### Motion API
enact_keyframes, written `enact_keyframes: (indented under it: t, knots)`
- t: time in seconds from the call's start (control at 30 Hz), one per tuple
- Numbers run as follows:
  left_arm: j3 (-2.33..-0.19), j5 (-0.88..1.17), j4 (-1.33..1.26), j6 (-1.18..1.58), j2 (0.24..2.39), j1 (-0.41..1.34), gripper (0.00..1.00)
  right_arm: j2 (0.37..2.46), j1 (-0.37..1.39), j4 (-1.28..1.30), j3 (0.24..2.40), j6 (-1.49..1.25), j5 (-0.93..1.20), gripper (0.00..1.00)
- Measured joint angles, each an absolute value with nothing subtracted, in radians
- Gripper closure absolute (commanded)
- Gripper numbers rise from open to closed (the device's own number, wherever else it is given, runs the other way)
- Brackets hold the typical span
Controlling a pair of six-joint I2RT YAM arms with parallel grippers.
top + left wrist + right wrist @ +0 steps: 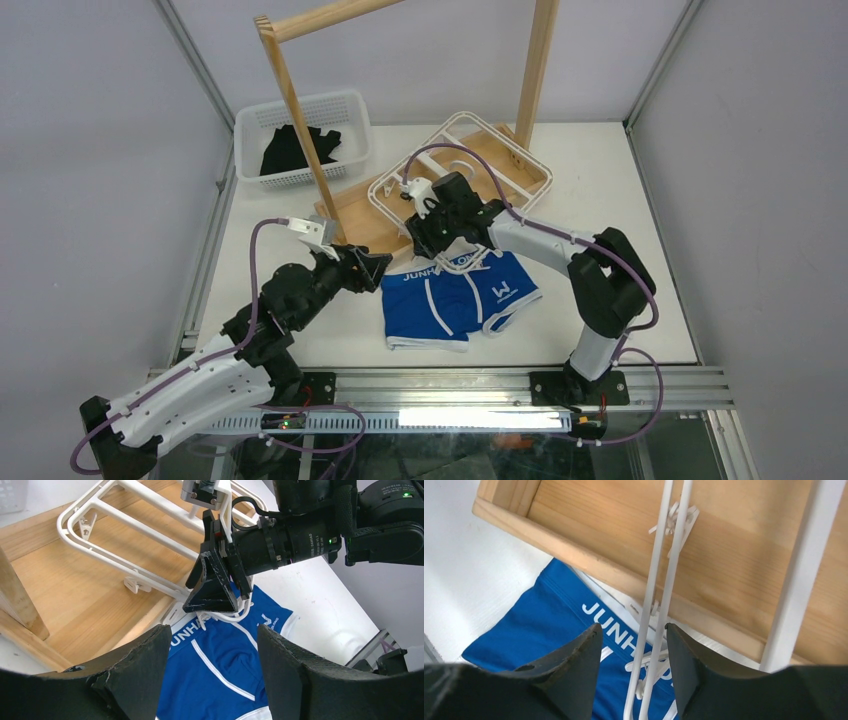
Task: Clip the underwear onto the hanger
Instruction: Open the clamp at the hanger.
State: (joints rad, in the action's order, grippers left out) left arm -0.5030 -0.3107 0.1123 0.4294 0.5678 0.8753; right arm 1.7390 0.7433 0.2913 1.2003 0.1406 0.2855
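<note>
Blue fabric, white-trimmed: underwear (460, 300), one pair, laid flat on the worktop (600, 190). The lettered waistband is found directly beneath the right gripper (633, 630), and the rest of the garment is spread just beyond the tips of the left gripper (215, 635).

White plastic: hanger (798, 570), one, laid flat on the base board of the wooden rack (355, 205). Its near edge lies under the right gripper and just beside the waistband. At least three small clips (88, 523) are counted on it in the left wrist view. Two thin white strands of the hanger are seen running between the right gripper's fingers.

Black grippers: two.
- Right gripper: fingers parted, the two strands enclosed loosely. A gap is left on one side, so nothing is clamped.
- Left gripper: fingers spread wide, nothing held. It is poised well above the worktop, pointed at the underwear and at the right gripper.

Pale wood: rack, one, with two uprights (300, 110) rising behind both grippers.

White mesh plastic: basket (250, 130), one, placed well behind the left gripper. One black garment (290, 150) is contained in it.
</note>
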Motion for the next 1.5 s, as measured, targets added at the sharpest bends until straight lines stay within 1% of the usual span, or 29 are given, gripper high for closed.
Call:
enact_keyframes:
  t: [0.27,0.47,0.7,0.97,1.07,1.27,1.33,1.37,1.43,1.5]
  knots:
    - [-0.503,-0.316,0.113,0.430,0.545,0.875,0.34,1.747,0.746,0.322,1.224,0.155,0.215,0.46]
    - [-0.503,-0.320,0.113,0.430,0.544,0.875,0.35,1.747,0.746,0.336,1.201,0.156,0.194,0.42]
    - [-0.503,-0.325,0.113,0.431,0.544,0.875,0.34,1.747,0.759,0.358,1.181,0.156,0.193,0.43]
    - [-0.503,-0.335,0.114,0.431,0.542,0.875,0.34,1.747,0.768,0.357,1.180,0.156,0.175,0.48]
    - [-0.503,-0.336,0.115,0.431,0.542,0.875,0.34,1.747,0.767,0.357,1.180,0.157,0.168,0.51]
    - [-0.503,-0.336,0.123,0.432,0.542,0.875,0.34,1.747,0.767,0.358,1.180,0.159,0.162,0.61]
    - [-0.503,-0.336,0.130,0.432,0.542,0.875,0.34,1.747,0.767,0.358,1.180,0.160,0.161,0.62]
    - [-0.503,-0.336,0.132,0.432,0.542,0.875,0.34,1.747,0.767,0.358,1.180,0.161,0.161,0.61]
    - [-0.503,-0.337,0.135,0.434,0.542,0.875,0.34,1.747,0.767,0.360,1.180,0.163,0.162,0.56]
    - [-0.503,-0.337,0.135,0.435,0.542,0.875,0.34,1.749,0.768,0.361,1.180,0.164,0.161,0.55]
